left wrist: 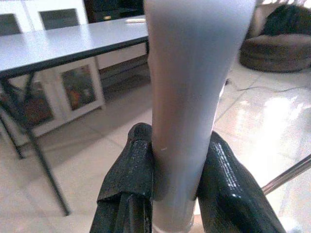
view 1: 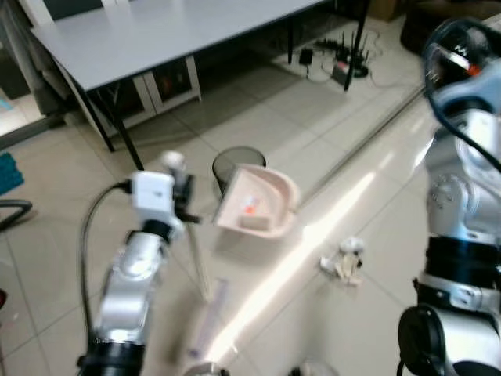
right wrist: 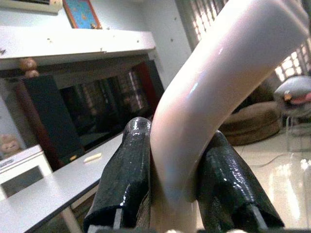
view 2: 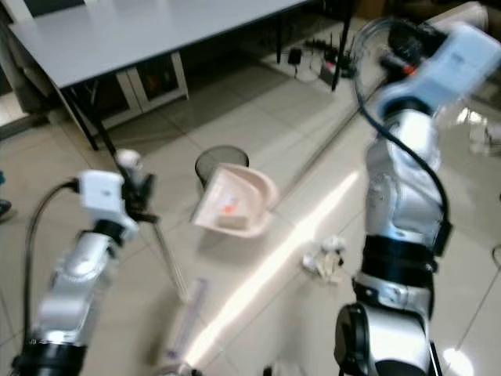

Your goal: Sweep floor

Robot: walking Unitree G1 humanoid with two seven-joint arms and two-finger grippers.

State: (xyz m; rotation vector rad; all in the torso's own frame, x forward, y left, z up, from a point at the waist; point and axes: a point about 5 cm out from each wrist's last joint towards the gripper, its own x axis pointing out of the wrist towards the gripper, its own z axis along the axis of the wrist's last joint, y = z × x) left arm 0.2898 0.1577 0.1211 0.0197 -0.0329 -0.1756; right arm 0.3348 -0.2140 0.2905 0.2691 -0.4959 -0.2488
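My left gripper (left wrist: 177, 136) is shut on a pale broom handle (left wrist: 189, 97); in the left eye view the thin handle (view 1: 200, 266) slants down from my left wrist toward the floor, blurred lower down. My right gripper (right wrist: 177, 131) is shut on the cream curved dustpan handle (right wrist: 209, 82), raised at the upper right. The cream dustpan (view 1: 258, 200) hangs tilted just above and in front of a black mesh waste bin (view 1: 235, 163), with small orange and pale scraps in it. Crumpled white paper (view 1: 344, 262) lies on the tiled floor to the right of the dustpan.
A grey table (view 1: 156, 31) on black legs stands behind the bin, with white cabinets (view 1: 168, 86) under it. A power strip and cables (view 1: 337, 63) lie on the floor at the back right. A dark beanbag (left wrist: 277, 46) sits farther off.
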